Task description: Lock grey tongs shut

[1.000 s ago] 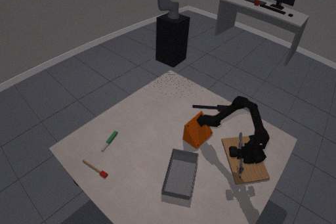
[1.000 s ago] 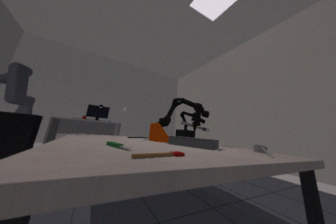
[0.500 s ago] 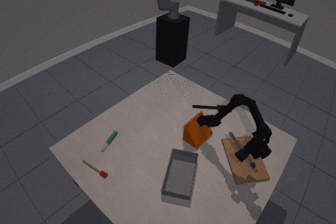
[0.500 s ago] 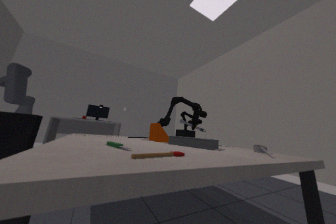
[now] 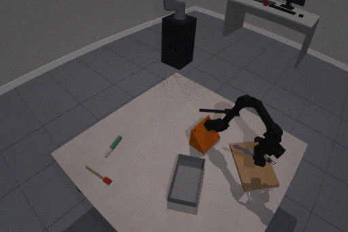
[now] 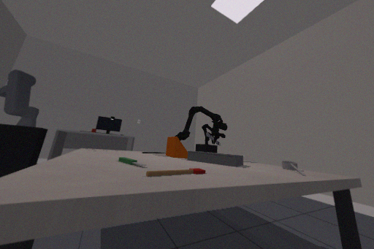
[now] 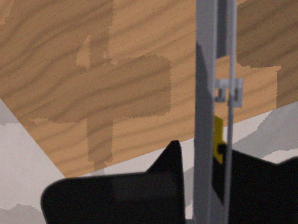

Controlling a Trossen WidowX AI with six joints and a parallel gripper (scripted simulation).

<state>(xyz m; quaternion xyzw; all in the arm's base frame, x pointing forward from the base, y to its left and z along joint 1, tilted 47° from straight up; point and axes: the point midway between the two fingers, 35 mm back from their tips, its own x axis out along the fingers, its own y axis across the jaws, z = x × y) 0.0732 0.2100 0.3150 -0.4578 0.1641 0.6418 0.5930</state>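
Observation:
The grey tongs (image 5: 240, 148) (image 6: 209, 136) (image 7: 204, 75) are held above the wooden board (image 5: 245, 175) (image 7: 142, 40), slanted in the exterior view. Their two arms run close together, nearly parallel, in the wrist view, with a small grey bracket and a yellow piece between them. My gripper (image 5: 261, 156) (image 7: 186, 146) is shut on the tongs, one black finger on each side. The rounded end points to the left in the top view, and a small loop shows at the other end. Whether the lock has caught cannot be seen. The roasting tin (image 5: 171, 179) (image 6: 215, 158) holds nothing visible.
The orange block (image 5: 205, 139) (image 6: 174, 147) stands at my arm's base, left of the board. A black utensil (image 5: 214, 110) lies behind it. A green-handled tool (image 5: 116, 141) (image 6: 127, 160) and a red-headed brush (image 5: 107, 180) (image 6: 197, 171) lie at the far left in the top view.

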